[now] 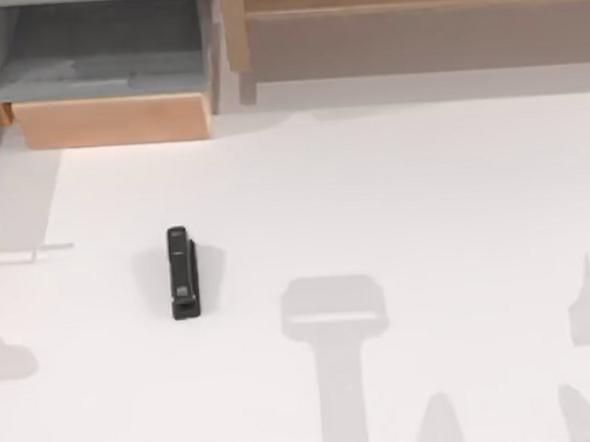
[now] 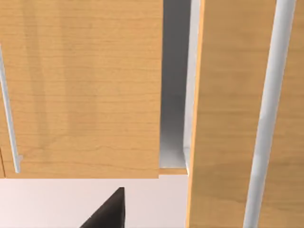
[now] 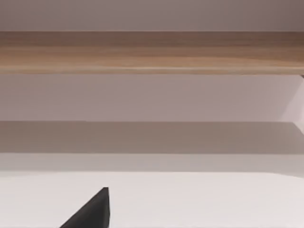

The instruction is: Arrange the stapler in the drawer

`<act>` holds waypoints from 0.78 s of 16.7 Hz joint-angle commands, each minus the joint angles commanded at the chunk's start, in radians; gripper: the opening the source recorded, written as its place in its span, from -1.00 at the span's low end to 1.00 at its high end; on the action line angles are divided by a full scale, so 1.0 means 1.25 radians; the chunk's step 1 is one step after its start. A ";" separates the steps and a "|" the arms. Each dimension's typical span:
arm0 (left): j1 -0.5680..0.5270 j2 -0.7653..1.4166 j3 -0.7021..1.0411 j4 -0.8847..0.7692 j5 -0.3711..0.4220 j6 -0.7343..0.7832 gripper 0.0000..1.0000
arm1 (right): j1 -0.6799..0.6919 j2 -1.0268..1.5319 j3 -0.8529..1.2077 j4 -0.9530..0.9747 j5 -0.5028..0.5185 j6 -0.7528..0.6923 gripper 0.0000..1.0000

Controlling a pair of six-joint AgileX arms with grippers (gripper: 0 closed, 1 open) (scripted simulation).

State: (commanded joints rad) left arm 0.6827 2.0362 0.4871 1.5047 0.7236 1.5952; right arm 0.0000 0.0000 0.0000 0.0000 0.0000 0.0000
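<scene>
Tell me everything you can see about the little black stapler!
The stapler is a small, narrow black bar with a small grey mark near the end that points toward the table's near edge. It looks like dark plastic or metal. It lies closed on the white table, lengthwise from front to back, on the table's left half. It is in front of the open drawer, well apart from it. Nothing touches it but the table, and it casts a soft shadow.

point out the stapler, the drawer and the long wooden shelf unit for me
stapler point(image 1: 183, 273), top view, middle of its black body.
drawer point(image 1: 114, 120), top view, its tan front panel.
shelf unit point(image 1: 424, 35), top view, its long brown front face.
</scene>
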 joint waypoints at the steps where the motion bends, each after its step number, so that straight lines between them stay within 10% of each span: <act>1: 0.000 0.000 0.000 0.000 0.000 0.000 1.00 | 0.000 0.000 0.000 0.000 0.000 0.000 1.00; 13: 0.039 -0.018 -0.048 0.029 0.040 0.003 1.00 | 0.000 0.000 0.000 0.000 0.000 0.000 1.00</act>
State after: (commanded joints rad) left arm 0.7312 2.0143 0.4270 1.5409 0.7730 1.5984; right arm 0.0000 0.0000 0.0000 0.0000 0.0000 0.0000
